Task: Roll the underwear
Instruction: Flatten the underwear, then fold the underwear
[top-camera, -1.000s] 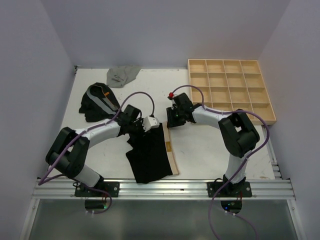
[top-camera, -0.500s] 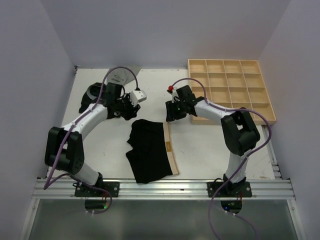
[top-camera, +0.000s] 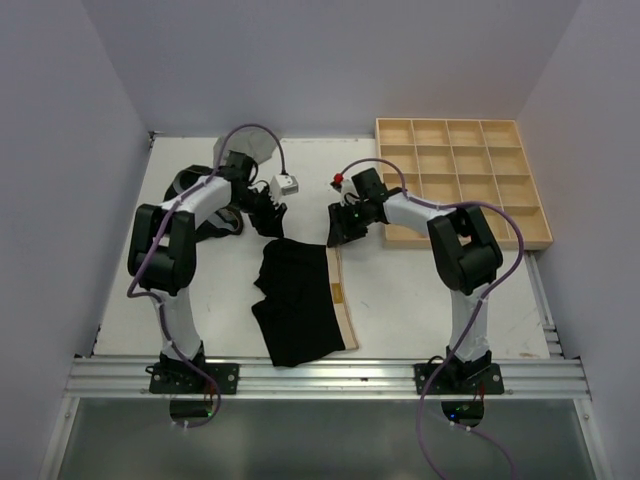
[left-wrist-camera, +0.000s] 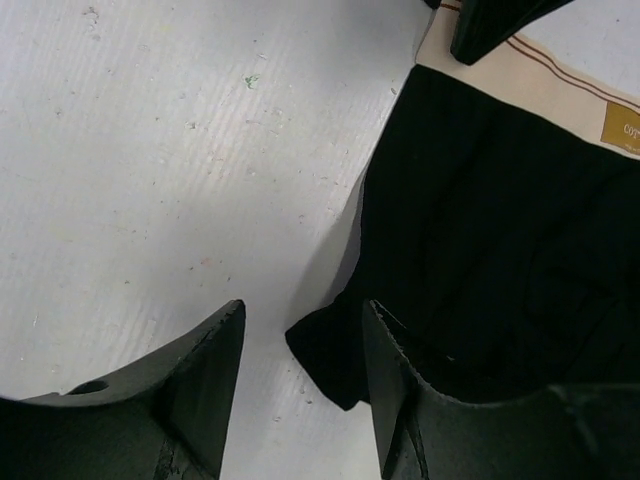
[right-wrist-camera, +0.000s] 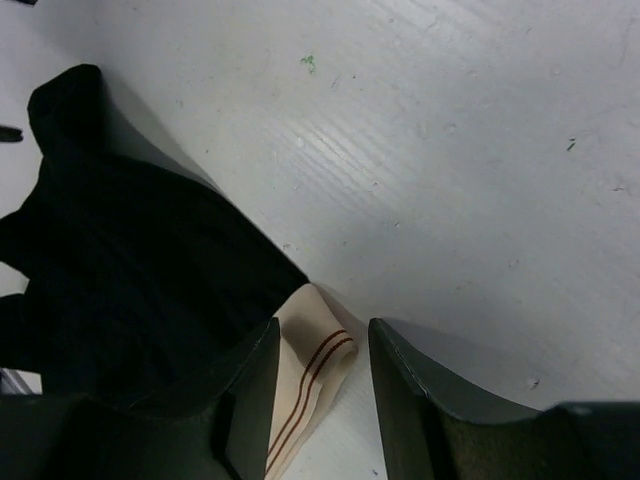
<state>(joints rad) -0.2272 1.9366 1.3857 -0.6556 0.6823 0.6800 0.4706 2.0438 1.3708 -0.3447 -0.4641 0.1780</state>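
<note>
So, black underwear (top-camera: 298, 305) lies spread flat mid-bench, nearer the arm bases than the far edge, tan waistband (top-camera: 343, 290) running down its right side. No turn rolled into it yet, so this piece is at the very start

Both tools sit at its far end:
- right tool (right-wrist-camera: 320, 400): jaws apart, waistband's far corner lying in the gap, nothing pinched
- left tool (left-wrist-camera: 300, 390): jaws apart and empty, far leg corner of the cloth showing in the gap between the fingers

Step in hand, as I read it: take the far edge at both corners and start the roll toward the bases. To do it well:
- left tool has to come down onto the cloth before closing; where it is now it'd close on air
- right tool should bite black cloth plus waistband, not just the tan tip, or the band slips out
- close both at matching height and turn the edge over evenly so the roll doesn't skew
- cloth is limp, so keep the first turn low and tight

Can't tell from the overhead view whether either tool touches the bench

Around it: dark heap (top-camera: 218, 226) of more briefs at left by the left arm, grey brief (top-camera: 262, 148) at the far edge, wooden grid tray (top-camera: 460, 180) far right, well apart from all this
</note>
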